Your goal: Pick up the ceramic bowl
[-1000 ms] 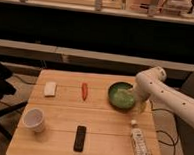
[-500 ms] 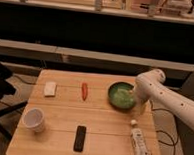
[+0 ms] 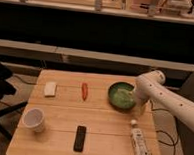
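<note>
The bowl (image 3: pixel 120 96) sat toward the worktop's (image 3: pixel 104 128) two o'clock corner. The end effector (image 3: pixel 138 107) hung at its four o'clock rim, and it was open fairly wide. I judged it should straddle the rim squarely before closing. The arm hid the contact point.

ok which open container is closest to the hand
The green ceramic bowl: the hand is at its rim. The white cup stands far off, at the table's opposite front corner.
</note>
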You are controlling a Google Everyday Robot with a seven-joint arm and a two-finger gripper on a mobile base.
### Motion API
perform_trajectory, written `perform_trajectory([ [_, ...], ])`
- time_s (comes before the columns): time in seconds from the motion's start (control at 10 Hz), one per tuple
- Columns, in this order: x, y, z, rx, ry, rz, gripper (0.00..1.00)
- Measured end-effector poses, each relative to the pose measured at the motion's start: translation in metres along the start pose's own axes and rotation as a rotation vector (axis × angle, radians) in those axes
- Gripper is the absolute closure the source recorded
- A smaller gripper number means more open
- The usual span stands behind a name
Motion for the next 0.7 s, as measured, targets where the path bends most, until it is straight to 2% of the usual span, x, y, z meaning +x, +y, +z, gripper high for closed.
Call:
perform_trajectory([
  [0.3,0.0001,0.0003,0.0032,-0.002,-0.007,0.000,0.63],
  [0.4,0.0006,0.0006,0.0057,-0.011,-0.010,-0.002,0.75],
  [0.7,-0.0009,0.0031,0.0065,-0.017,-0.006,-0.011,0.99],
])
